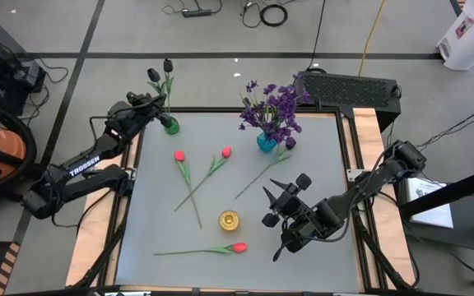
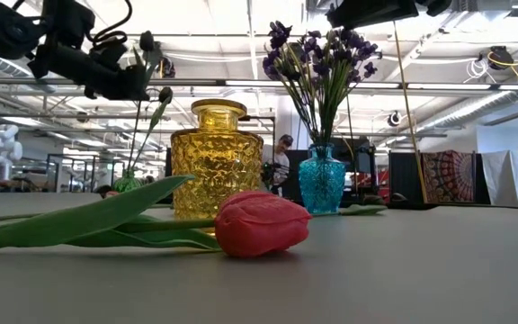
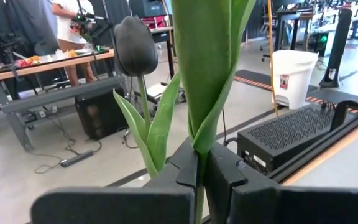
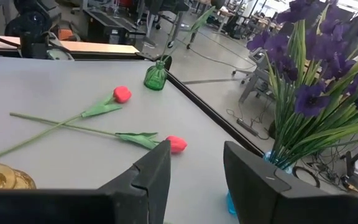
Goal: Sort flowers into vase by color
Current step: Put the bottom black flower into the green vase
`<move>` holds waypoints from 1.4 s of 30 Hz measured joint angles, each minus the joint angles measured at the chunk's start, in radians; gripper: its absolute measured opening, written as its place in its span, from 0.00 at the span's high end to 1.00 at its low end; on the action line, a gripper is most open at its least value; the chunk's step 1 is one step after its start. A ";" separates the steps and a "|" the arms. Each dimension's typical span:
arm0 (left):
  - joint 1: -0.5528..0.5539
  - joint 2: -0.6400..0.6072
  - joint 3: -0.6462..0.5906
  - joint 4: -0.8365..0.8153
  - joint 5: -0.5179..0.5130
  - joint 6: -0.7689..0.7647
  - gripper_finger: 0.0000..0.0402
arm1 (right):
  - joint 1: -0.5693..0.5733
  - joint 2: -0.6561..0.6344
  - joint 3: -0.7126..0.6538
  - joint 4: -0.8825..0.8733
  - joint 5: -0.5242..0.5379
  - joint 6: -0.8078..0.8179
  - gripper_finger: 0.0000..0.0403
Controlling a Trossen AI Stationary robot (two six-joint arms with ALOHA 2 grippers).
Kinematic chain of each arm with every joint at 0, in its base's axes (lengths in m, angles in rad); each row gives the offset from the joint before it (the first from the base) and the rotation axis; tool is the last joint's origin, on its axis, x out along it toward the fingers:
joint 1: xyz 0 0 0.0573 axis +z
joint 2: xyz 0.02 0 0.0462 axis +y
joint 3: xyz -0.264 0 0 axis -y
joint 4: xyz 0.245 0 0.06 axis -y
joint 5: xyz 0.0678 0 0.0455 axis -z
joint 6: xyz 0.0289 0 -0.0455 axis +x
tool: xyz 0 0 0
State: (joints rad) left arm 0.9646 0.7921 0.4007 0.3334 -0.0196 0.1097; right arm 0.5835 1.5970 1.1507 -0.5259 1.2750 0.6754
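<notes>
Two near-black tulips (image 1: pixel 168 65) stand upright at the green vase (image 1: pixel 171 126) on the table's far left corner. My left gripper (image 1: pixel 160 105) is shut on one of them just above the vase; its bloom lies outside the left wrist view, which shows the other bud (image 3: pixel 134 45). Purple flowers (image 1: pixel 271 107) stand in the blue vase (image 1: pixel 266 143). Three red-pink tulips lie flat on the table (image 1: pixel 178 154) (image 1: pixel 225 152) (image 1: pixel 239 247). The yellow vase (image 1: pixel 229 219) stands near the front. My right gripper (image 1: pixel 276 204) hovers open right of it, holding nothing. My left gripper pinches the near-black tulip's green stem (image 3: pixel 201 149) between its two fingers, right below where a broad leaf wraps it. The fingers come level from the table's left side and lie across the stem. The flower stands upright, its stem running down to the green vase (image 2: pixel 126 183).
A loose green stem (image 1: pixel 262 175) lies on the table below the blue vase. A black box (image 1: pixel 348 89) sits behind the table's far right corner. Wooden rails (image 1: pixel 369 164) edge the table. People stand in the room beyond.
</notes>
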 joint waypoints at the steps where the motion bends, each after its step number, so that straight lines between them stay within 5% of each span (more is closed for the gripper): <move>1: 0.000 0.000 0.000 -0.002 0.000 0.000 0.97 | 0.000 0.000 0.000 0.000 0.000 0.000 0.65; 8: 0.000 0.000 0.000 -0.020 0.000 -0.023 0.92 | 0.000 0.000 0.000 0.000 -0.020 -0.001 0.65; 19: -0.001 -0.006 0.000 -0.118 -0.037 -0.025 0.70 | 0.000 0.000 0.000 0.000 -0.025 -0.005 0.65; 42: -0.006 -0.301 0.000 -0.483 -0.049 -0.026 0.68 | -0.002 0.000 0.000 -0.001 -0.051 -0.005 0.65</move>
State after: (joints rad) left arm 0.9584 0.4909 0.4011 -0.1497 -0.0691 0.0833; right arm 0.5816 1.5970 1.1507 -0.5270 1.2236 0.6708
